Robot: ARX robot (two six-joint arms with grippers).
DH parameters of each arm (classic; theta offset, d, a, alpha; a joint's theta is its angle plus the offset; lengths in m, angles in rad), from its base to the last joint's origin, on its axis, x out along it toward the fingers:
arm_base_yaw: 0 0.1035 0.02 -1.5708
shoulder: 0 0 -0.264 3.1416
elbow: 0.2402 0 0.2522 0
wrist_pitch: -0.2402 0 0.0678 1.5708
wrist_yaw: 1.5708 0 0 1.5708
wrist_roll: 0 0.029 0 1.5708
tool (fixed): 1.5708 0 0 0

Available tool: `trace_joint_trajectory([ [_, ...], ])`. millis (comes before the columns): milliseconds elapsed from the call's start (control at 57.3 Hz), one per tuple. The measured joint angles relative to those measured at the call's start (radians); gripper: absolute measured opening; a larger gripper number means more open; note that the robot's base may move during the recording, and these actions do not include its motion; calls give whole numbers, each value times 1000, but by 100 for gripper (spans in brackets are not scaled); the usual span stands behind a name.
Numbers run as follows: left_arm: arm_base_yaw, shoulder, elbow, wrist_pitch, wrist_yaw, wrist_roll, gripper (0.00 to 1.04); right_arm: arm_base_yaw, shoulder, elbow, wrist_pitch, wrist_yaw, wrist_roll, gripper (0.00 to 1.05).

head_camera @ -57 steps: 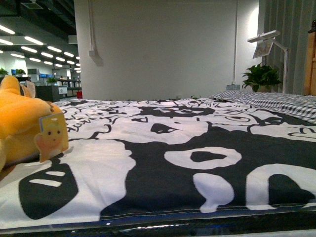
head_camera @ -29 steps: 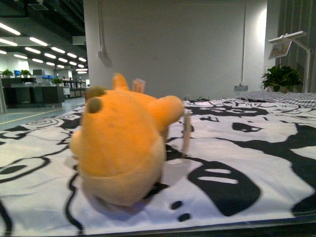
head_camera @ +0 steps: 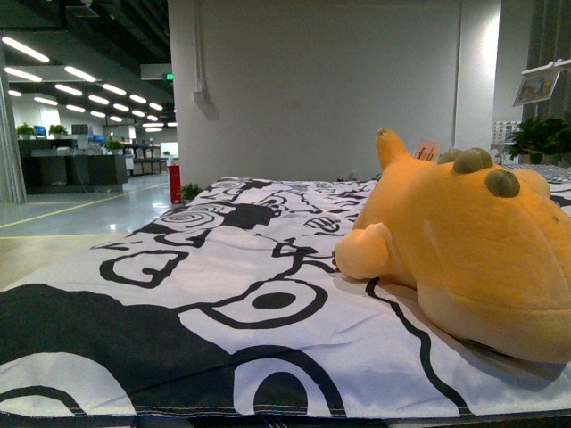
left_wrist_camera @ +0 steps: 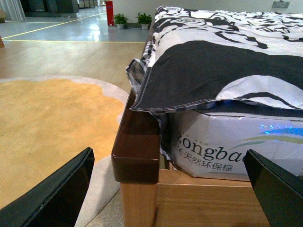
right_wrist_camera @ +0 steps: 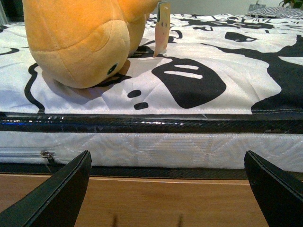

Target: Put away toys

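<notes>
An orange-yellow plush toy (head_camera: pixel 473 254) with olive bumps on its head lies on the black-and-white printed bedspread (head_camera: pixel 223 303), at the right in the front view. The right wrist view shows the same toy (right_wrist_camera: pixel 80 42) near the bed's edge, a paper tag (right_wrist_camera: pixel 163 21) hanging beside it. My right gripper (right_wrist_camera: pixel 173 189) is open, low in front of the bed's wooden side, below and apart from the toy. Wide open too, my left gripper (left_wrist_camera: pixel 173 189) faces the bed's corner post (left_wrist_camera: pixel 137 156). Neither gripper holds anything.
The mattress (right_wrist_camera: pixel 156 149) rests on a wooden bed frame (right_wrist_camera: pixel 142 198). Beside the bed lie a yellow rug (left_wrist_camera: pixel 47 123) and wood flooring. A red extinguisher (head_camera: pixel 174 183) and potted plants (head_camera: pixel 544 138) stand beyond the bed, in front of a white wall (head_camera: pixel 330 80).
The front view has swung left: the toy went from the left edge, to the centre, to the right of the picture. The open office hall now fills the left side.
</notes>
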Motion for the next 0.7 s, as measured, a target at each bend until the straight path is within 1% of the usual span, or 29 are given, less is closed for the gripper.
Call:
trace_joint_trajectory([
  [122, 0, 0, 0, 0, 1, 0, 98, 0, 0, 0, 0, 0, 0, 98],
  [174, 0, 0, 0, 0, 2, 0, 98, -12, 19, 8, -34, -4, 74, 98],
  [279, 0, 0, 0, 0, 2, 0, 98, -66, 61, 20, -25, -50, 157, 98],
  [366, 0, 0, 0, 0, 2, 0, 98, -128, 115, 66, 16, -109, 205, 98],
  [436, 0, 0, 0, 0, 2, 0, 98, -180, 185, 120, 86, -156, 227, 98],
  [488, 0, 0, 0, 0, 2, 0, 98, -200, 243, 156, 143, -173, 236, 98],
  [593, 0, 0, 0, 0, 2, 0, 98, -186, 365, 230, 241, -167, 237, 98],
  [698, 0, 0, 0, 0, 2, 0, 98, -113, 537, 348, 353, -124, 226, 98],
])
